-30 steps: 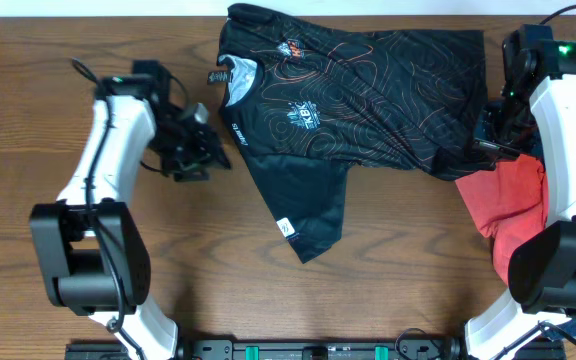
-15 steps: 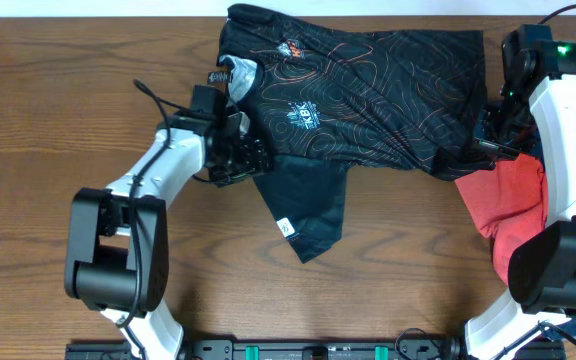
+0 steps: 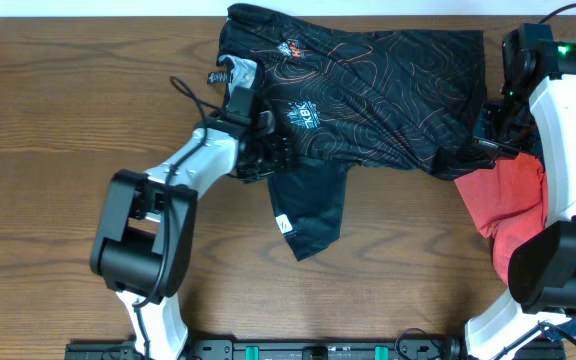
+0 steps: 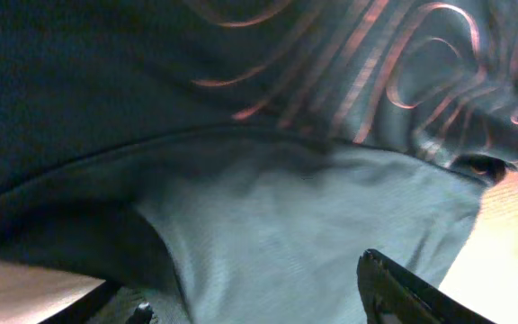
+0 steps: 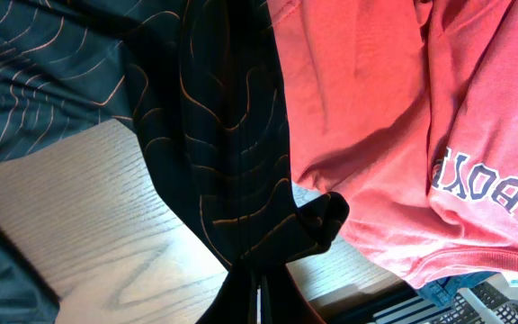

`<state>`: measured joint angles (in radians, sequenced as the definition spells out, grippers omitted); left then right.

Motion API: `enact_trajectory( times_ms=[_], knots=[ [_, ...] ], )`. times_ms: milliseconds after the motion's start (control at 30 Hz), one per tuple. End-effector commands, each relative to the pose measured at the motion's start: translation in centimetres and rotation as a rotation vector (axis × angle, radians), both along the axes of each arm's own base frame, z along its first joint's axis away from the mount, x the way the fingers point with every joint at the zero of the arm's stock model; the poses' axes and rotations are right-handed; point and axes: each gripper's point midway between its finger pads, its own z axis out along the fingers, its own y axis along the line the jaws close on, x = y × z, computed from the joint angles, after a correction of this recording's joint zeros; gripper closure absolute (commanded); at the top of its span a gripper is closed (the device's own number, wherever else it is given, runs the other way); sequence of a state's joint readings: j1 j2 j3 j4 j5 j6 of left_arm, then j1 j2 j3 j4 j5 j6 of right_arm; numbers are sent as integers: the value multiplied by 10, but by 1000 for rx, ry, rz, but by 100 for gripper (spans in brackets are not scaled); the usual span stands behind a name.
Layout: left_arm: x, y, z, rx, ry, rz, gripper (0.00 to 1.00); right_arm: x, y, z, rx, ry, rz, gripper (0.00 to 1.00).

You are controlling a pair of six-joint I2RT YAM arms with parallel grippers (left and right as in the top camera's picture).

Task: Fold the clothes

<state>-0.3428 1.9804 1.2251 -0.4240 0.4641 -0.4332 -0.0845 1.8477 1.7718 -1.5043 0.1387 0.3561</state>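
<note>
The black jersey (image 3: 368, 90) with orange contour lines lies spread at the back middle of the table, one sleeve (image 3: 308, 205) hanging toward the front. My left gripper (image 3: 268, 155) sits low on the jersey's left side where that sleeve begins. In the left wrist view its fingers (image 4: 259, 301) are open with dark cloth (image 4: 304, 216) between and under them. My right gripper (image 3: 481, 143) is shut on a bunched edge of the jersey (image 5: 241, 180), pinched at the jaws (image 5: 259, 292). The red T-shirt (image 3: 508, 195) lies crumpled next to it, also in the right wrist view (image 5: 394, 108).
Bare wooden table (image 3: 28, 120) lies left and in front of the jersey. A bit of blue cloth (image 5: 475, 283) shows under the red shirt at the right edge. The right arm's white links (image 3: 568, 120) stand over the red shirt.
My left arm has swung from the bare table on the left over to the jersey's left side and onto the cloth. The sleeve shifted slightly. The right arm has not moved.
</note>
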Motion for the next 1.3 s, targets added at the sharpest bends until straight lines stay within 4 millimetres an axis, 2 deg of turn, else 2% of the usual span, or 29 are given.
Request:
enact_trajectory(
  times_ms=[0,133,300,433,567,867,933,1000,1100,1267],
  knots=[
    [-36,-1,-53,87,129,-25,35,0,2,0,-3,-1,-6,99],
    [-30,-12,-51,70,84,-44,62,0,2,0,-3,-1,-6,99],
    [-20,-11,-49,66,46,-34,94,0,2,0,-3,-2,-6,99],
    [-19,-4,-48,74,56,-20,94,2,2,0,-4,-9,-6,99],
    [-23,20,-30,90,85,7,94,1,1,0,-4,-5,-3,99],
    [-40,116,67,122,36,104,94,-2,15,-2,74,7,3,99],
    [-48,133,85,121,31,148,94,-7,16,-1,78,28,3,99],
    [-60,142,97,127,32,141,94,-13,17,-1,80,51,3,99],
    [-83,152,107,144,73,135,94,-21,19,1,82,79,7,99],
    [-118,180,120,205,152,211,94,-35,22,10,83,103,14,99]
  ],
)
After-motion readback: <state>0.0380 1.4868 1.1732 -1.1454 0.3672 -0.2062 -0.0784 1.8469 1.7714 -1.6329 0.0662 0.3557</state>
